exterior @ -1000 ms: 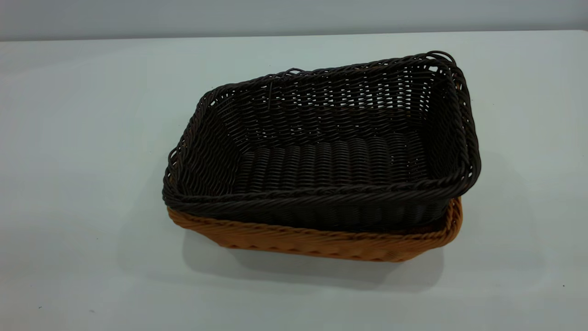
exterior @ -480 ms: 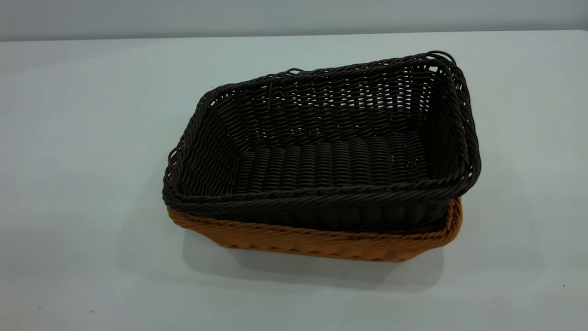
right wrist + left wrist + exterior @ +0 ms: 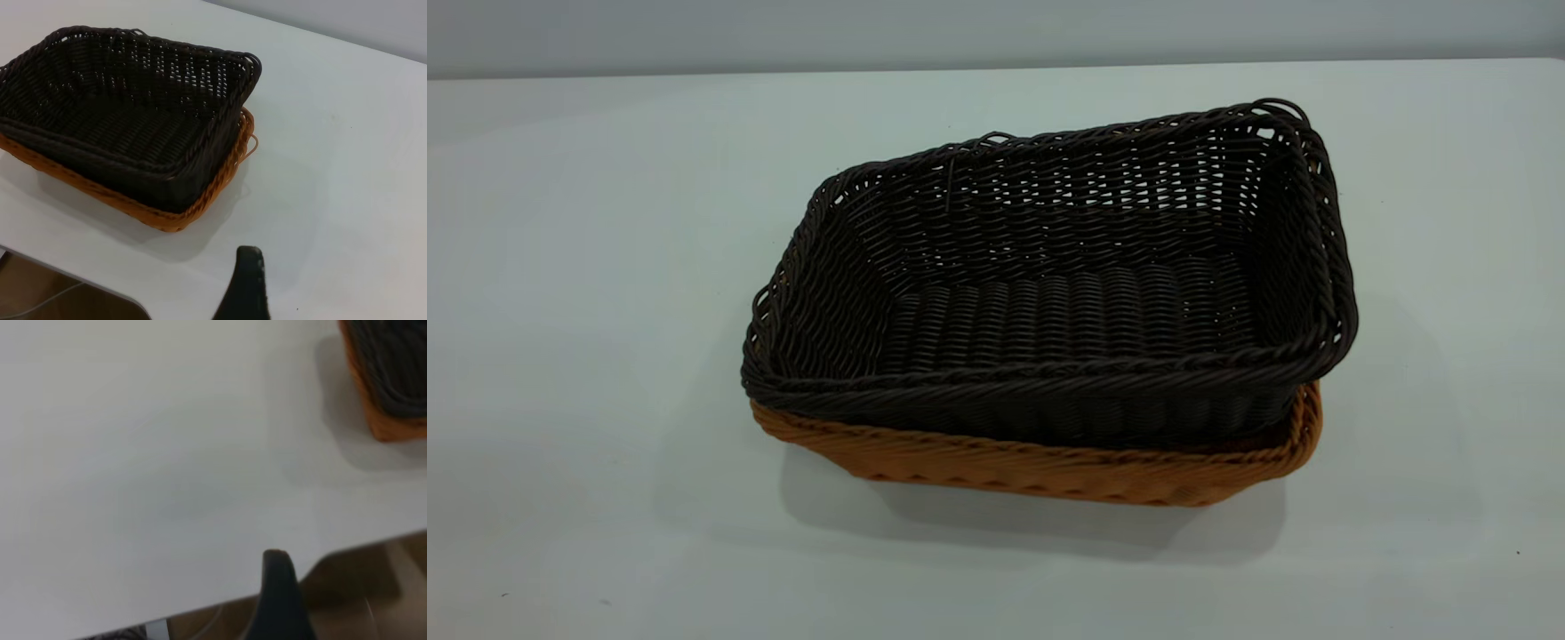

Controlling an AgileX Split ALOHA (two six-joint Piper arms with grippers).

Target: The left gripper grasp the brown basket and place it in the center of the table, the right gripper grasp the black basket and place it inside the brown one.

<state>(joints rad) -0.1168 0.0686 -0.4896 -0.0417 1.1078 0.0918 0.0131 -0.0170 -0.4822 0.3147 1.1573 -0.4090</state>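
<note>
The black basket (image 3: 1049,293) sits nested inside the brown basket (image 3: 1049,471) near the middle of the table (image 3: 587,267). It rests slightly tilted, with its right end raised above the brown rim. Neither arm shows in the exterior view. In the left wrist view a dark part of the left gripper (image 3: 277,587) hangs over the table's edge, far from the brown basket's corner (image 3: 393,420). In the right wrist view a dark part of the right gripper (image 3: 247,280) is above bare table, apart from the black basket (image 3: 127,100) and the brown basket (image 3: 160,217).
The table's edge (image 3: 200,607) shows in the left wrist view, with brown floor beyond it. The table's front and back edges show in the right wrist view. A grey wall (image 3: 996,31) runs behind the table.
</note>
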